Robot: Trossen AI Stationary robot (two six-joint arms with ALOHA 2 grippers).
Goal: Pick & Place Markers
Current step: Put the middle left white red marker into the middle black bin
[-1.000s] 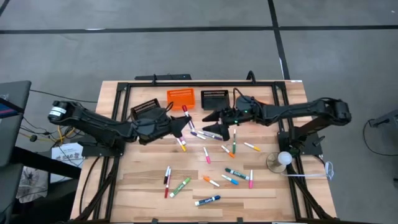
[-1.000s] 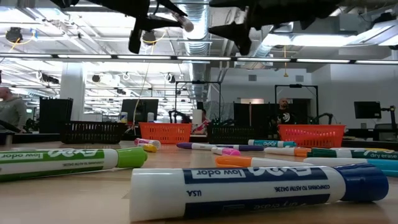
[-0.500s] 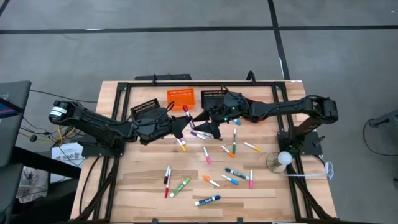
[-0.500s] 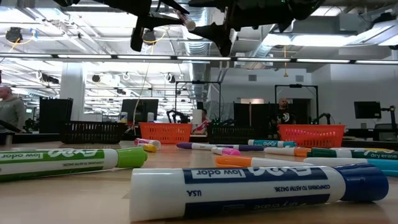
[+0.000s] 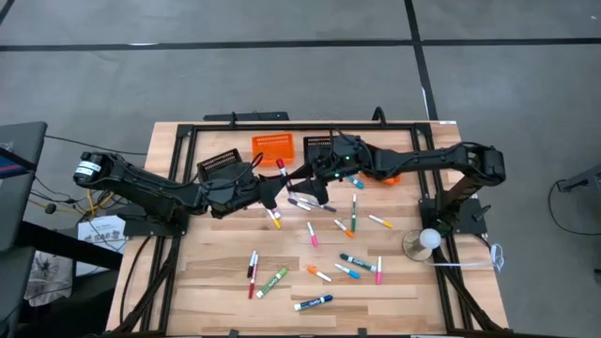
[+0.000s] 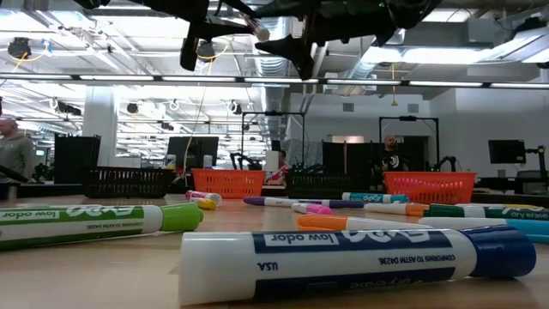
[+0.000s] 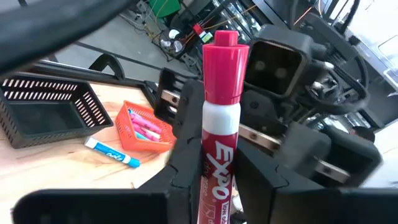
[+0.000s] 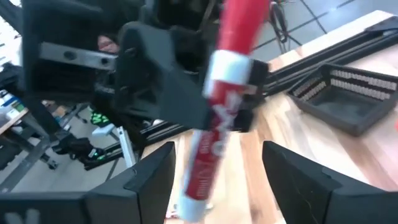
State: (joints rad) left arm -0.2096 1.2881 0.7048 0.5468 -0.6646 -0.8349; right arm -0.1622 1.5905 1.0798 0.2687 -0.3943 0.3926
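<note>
I have the left gripper (image 7: 214, 186) clamped on a red marker (image 7: 221, 118), held upright in the air between both arms. My right gripper (image 8: 214, 171) faces it, fingers spread wide and empty. This looks like a handover; next I'd close the right fingers around the barrel.

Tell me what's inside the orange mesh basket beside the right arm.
In the left wrist view, the orange mesh basket holds several pink markers and at least one blue one. Its walls cover the rest. In the high view the right arm covers most of it.
</note>
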